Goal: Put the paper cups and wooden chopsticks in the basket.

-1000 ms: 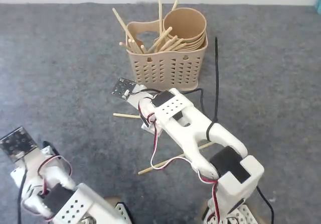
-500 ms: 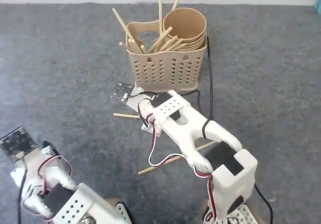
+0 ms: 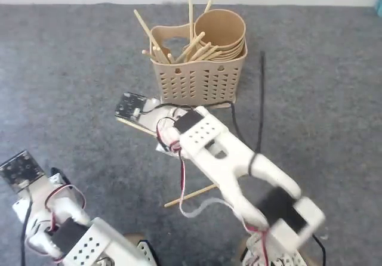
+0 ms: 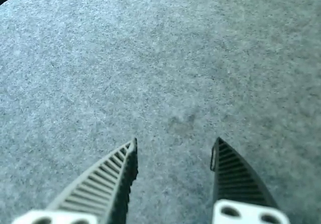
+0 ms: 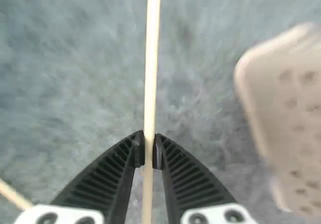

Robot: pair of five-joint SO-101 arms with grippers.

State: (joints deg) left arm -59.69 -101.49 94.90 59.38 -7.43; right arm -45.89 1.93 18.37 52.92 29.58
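The beige perforated basket (image 3: 200, 78) stands at the back of the carpet with stacked paper cups (image 3: 221, 32) and several wooden chopsticks (image 3: 179, 48) in it. My right gripper (image 3: 152, 129) hovers just in front of the basket, to its left. In the right wrist view the gripper (image 5: 148, 151) is shut on one chopstick (image 5: 152, 58), with the basket's wall (image 5: 288, 118) beside it. That held chopstick (image 3: 132, 124) sticks out to the left. Another chopstick (image 3: 191, 195) lies on the carpet under the right arm. My left gripper (image 4: 173, 153) is open over bare carpet.
The left arm (image 3: 54, 218) sits at the near left corner. A black cable (image 3: 261, 105) runs along the carpet to the right of the basket. Grey carpet (image 3: 71, 87) stretches open on both sides of the basket.
The right arm has swung left and up, carrying the chopstick off its spot on the carpet. The left arm has not moved.
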